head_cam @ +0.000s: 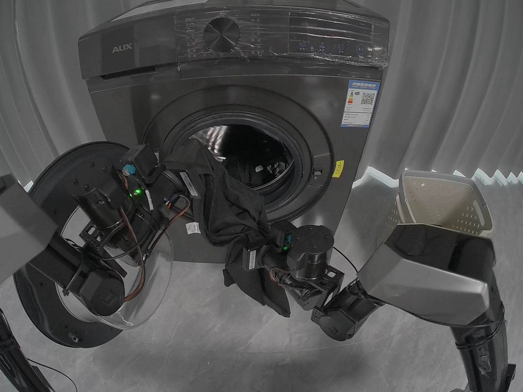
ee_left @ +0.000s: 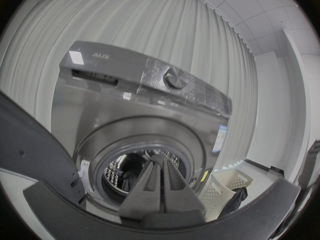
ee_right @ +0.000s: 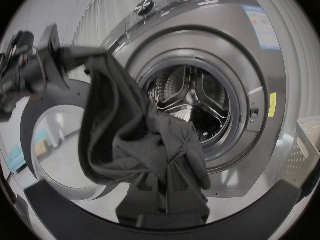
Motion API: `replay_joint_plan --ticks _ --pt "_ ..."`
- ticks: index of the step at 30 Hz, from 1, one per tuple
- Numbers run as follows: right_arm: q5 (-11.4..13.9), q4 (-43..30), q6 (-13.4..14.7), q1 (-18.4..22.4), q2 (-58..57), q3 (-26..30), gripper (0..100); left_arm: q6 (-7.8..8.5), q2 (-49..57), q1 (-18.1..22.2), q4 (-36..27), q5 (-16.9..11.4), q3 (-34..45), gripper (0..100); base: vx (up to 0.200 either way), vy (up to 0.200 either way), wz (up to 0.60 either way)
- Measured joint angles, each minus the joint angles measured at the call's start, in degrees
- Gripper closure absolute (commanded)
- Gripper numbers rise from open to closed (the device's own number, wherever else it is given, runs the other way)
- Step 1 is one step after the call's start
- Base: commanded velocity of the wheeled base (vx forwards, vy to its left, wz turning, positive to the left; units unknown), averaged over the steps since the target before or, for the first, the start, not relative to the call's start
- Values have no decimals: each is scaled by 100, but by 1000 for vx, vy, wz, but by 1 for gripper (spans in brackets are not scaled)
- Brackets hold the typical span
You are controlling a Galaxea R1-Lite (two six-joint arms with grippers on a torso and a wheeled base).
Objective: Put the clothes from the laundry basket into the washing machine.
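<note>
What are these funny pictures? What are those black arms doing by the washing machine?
It is a robot with two arms, doing laundry. One picture comes from a camera on its head, the other two from cameras on its wrists. Before it stands a washing machine with its round door swung open. Each arm ends in a gripper, a pinching hand. The left gripper and the right gripper both pinch one dark garment in front of the drum. Other dark clothes lie inside. The laundry basket stands at the robot's right.
</note>
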State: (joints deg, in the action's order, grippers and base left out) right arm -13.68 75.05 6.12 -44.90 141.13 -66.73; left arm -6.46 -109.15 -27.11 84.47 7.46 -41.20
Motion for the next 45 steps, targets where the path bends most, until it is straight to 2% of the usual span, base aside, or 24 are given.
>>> replay_joint_plan --ticks 2,3,13,22,39,45 --pt "-26 11 22 -30 -222 196 100 0 -154 52 60 6 55 100 0 0 0" --pt "-39 13 28 -38 -304 260 100 0 -226 62 82 9 96 0 0 0 0" --pt "-57 -16 37 66 -686 444 100 30 -597 126 137 -5 375 0 0 0 0" --pt "-60 -62 9 510 -761 339 100 134 -656 18 243 -11 957 0 0 0 0" --pt "-55 -462 -62 970 -590 -562 100 261 -485 -516 244 -24 1946 0 0 0 0" --pt "-60 -471 -66 880 -502 -656 100 294 -556 -530 243 -44 1770 0 0 0 0"
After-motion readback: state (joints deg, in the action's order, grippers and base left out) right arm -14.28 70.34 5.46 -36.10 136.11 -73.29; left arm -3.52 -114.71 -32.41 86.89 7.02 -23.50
